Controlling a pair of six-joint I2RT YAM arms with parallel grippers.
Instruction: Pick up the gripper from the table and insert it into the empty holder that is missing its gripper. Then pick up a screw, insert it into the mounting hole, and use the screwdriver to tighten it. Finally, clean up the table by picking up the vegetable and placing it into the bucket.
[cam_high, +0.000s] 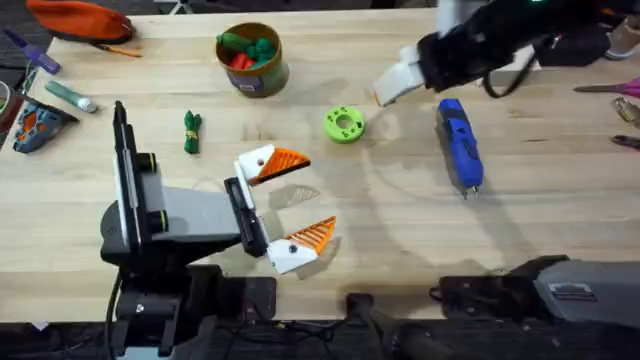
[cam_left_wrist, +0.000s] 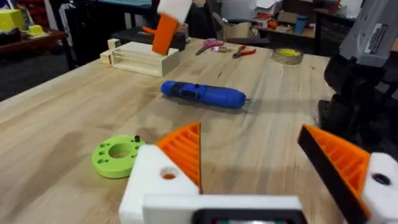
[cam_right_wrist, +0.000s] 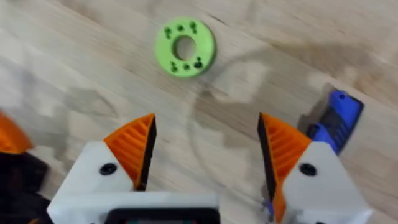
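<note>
Now, biggest first.

Table (cam_high: 420, 230): wide and made of wood.

Right gripper (cam_right_wrist: 205, 143): hangs over the far right part, fingers apart, holds nothing.

Left gripper (cam_high: 312, 196): sits low, close to its base, fingers apart too, holds nothing.

Screwdriver (cam_high: 459, 143): lies flat on the table, just beside the right gripper, on the side toward the right edge. Runs the long way from far to near, thin tip toward the bases. Much closer to the right arm, so likely a job for that one. Needs a small swing to the right, then a squeeze across the thin way, not along it.

Bucket (cam_high: 262, 75): stands at the far side, red and green bits (cam_high: 248, 52) inside.

Disc (cam_high: 344, 124): lies between the two grippers, right ahead of the right fingers.

Vegetable (cam_high: 192, 132): lies near the left arm, apart from the bucket.
</note>
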